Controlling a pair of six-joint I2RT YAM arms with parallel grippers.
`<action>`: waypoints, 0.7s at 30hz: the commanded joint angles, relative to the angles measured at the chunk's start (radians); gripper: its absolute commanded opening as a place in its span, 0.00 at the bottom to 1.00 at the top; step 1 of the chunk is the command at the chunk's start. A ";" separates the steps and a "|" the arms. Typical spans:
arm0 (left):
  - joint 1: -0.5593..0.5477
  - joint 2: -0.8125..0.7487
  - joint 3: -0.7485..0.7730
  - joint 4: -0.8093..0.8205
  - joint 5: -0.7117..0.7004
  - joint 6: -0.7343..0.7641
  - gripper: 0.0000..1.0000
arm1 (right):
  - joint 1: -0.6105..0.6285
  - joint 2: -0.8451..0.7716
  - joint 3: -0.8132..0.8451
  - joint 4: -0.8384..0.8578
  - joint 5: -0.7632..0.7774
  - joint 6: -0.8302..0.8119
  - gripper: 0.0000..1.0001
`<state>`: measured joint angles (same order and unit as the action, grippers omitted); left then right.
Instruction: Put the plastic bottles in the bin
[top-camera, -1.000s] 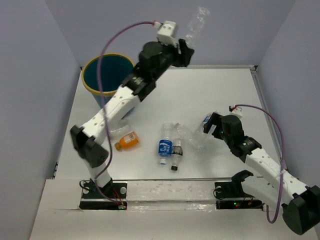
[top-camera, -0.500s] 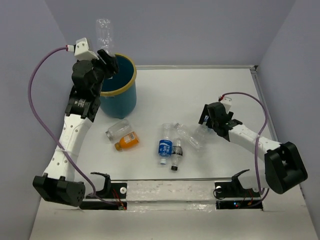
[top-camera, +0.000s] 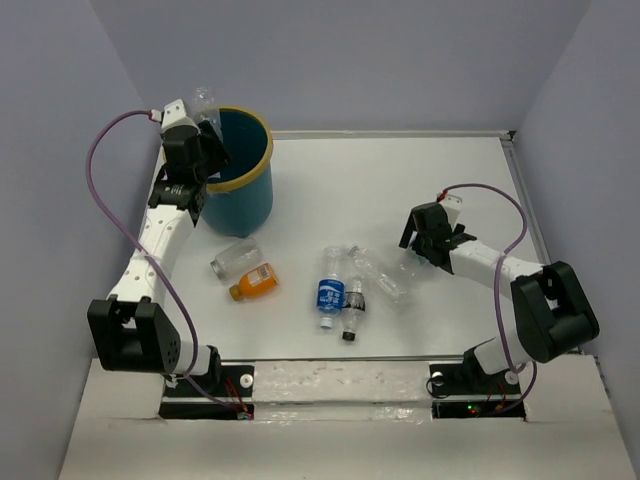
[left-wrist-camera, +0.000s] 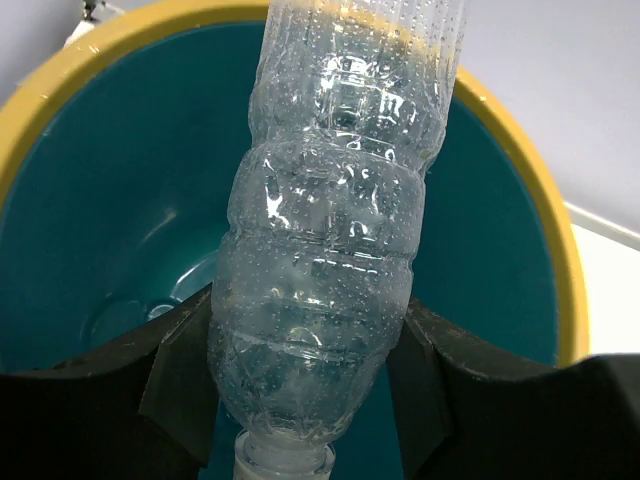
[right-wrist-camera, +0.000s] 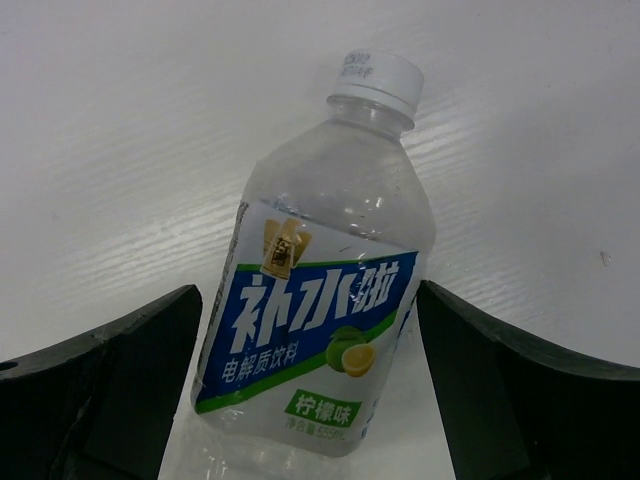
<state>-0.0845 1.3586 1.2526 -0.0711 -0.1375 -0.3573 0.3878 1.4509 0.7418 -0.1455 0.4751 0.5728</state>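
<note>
left fingers (top-camera: 204, 128) clamped on the dimpled clear bottle (left-wrist-camera: 330, 270), gripping low on the body just above the neck. neck points toward the wrist, base points up and away

that bottle hangs over the open mouth of the bin (top-camera: 243, 205). the wrist view looks past it into the teal inside, with yellow rim on both sides. bin stands upright at the far left corner of the bench (top-camera: 430, 170)

right fingers (top-camera: 425, 244) spread wide, low over the bench right of centre, straddling the white-cap bottle (right-wrist-camera: 320, 330). it lies flat on its side, clear with a blue and green label, cap pointing away from the wrist. bare bench shows between it and each finger, so no contact and no grip

other bottles lie on the bench, nearer the near edge than the far one:
- orange bottle (top-camera: 252, 283), orange cap, left of centre, in front of the bin
- stubby clear bottle (top-camera: 232, 262) just beside the orange one, on its far side
- blue-label bottle (top-camera: 331, 290) and dark-label bottle (top-camera: 353, 305) side by side about centre, touching or close to it
- long clear bottle (top-camera: 378, 273) just right of that pair, lying diagonally, one end close to the right fingers; cannot tell from the top view whether it touches the white-cap bottle
</note>
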 joint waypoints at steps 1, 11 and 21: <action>0.014 0.026 0.007 0.076 -0.016 0.006 0.51 | -0.015 0.025 0.056 0.073 0.025 0.009 0.92; 0.014 0.027 -0.021 0.077 -0.014 0.003 0.94 | -0.026 0.065 0.079 0.121 0.025 0.010 0.73; 0.014 -0.099 0.031 0.137 0.098 -0.020 0.99 | -0.046 -0.059 0.111 0.123 0.131 -0.067 0.54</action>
<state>-0.0765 1.3613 1.2308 -0.0170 -0.0837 -0.3660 0.3580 1.4788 0.7860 -0.0814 0.5152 0.5476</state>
